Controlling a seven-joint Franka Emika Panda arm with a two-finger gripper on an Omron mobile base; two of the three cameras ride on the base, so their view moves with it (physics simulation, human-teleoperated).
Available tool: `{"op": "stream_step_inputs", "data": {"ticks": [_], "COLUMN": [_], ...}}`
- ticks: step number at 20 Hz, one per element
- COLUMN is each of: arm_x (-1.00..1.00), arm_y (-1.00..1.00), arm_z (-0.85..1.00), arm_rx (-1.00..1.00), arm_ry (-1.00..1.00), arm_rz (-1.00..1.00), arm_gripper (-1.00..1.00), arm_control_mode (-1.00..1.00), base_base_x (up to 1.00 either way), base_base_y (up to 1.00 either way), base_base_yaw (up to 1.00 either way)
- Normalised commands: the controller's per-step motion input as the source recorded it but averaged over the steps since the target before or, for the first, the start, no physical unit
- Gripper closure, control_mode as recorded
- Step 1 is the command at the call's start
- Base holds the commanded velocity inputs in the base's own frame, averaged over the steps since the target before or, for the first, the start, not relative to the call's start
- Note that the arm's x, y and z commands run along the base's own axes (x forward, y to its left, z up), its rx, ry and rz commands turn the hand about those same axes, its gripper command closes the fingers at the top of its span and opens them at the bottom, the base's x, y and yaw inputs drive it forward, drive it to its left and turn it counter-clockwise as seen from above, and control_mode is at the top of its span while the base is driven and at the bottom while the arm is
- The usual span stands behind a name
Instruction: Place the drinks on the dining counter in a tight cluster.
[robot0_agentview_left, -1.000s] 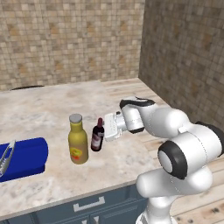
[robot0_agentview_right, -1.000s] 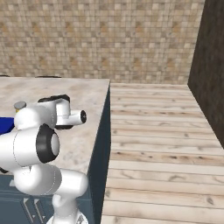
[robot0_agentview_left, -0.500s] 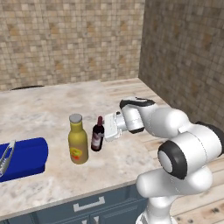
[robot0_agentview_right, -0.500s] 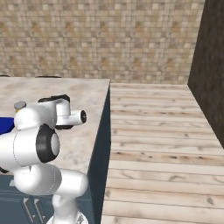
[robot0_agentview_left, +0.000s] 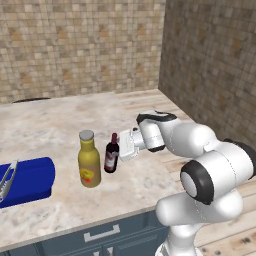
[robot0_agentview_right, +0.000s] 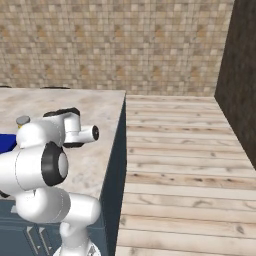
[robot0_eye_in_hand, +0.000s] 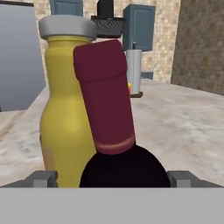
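Two bottles now stand just beside each other mid-frame on the desk (robot0_agentview_left: 50, 135): our gripper (robot0_agentview_left: 121, 146) has spread wide off the wine bottle (robot0_agentview_left: 111, 154) by the yellow bottle (robot0_agentview_left: 89, 159), so we judge it placed.

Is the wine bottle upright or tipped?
Upright: the wine bottle stands on its base on the counter, red top up, beside the yellow bottle.

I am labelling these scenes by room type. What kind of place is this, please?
Most likely a kitchen, computer-rendered: a marble-topped counter on dark blue cabinets, a mustard-yellow bottle and a wine bottle standing on it, and tiled walls.
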Motion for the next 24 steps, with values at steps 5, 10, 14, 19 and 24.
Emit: {"op": "stream_step_inputs", "data": {"ticks": [5,10,14,19,24], "arm_x": [0.00,-0.01,0.00,-0.08,-0.20], "arm_y": [-0.04,0.00,0.00,-0.07,-0.33], "arm_z": [0.16,0.36,0.31,0.19,0.21], "arm_rx": [0.00,0.00,0.00,0.00,0.00], "arm_ry": [-0.07,-0.11,-0.10,-0.07,-0.05], "arm_rz": [-0.01,0.00,0.00,0.00,-0.03], "arm_gripper": [-1.00,-1.00,-1.00,-1.00,-1.00], "arm_control_mode": [-1.00,-1.00,-1.00,-1.00,-1.00], "base_base_x": [0.00,0.00,0.00,0.00,0.00], "base_base_y": [0.00,0.00,0.00,0.00,0.00], "base_base_yaw": [0.00,0.00,0.00,0.00,0.00]}}
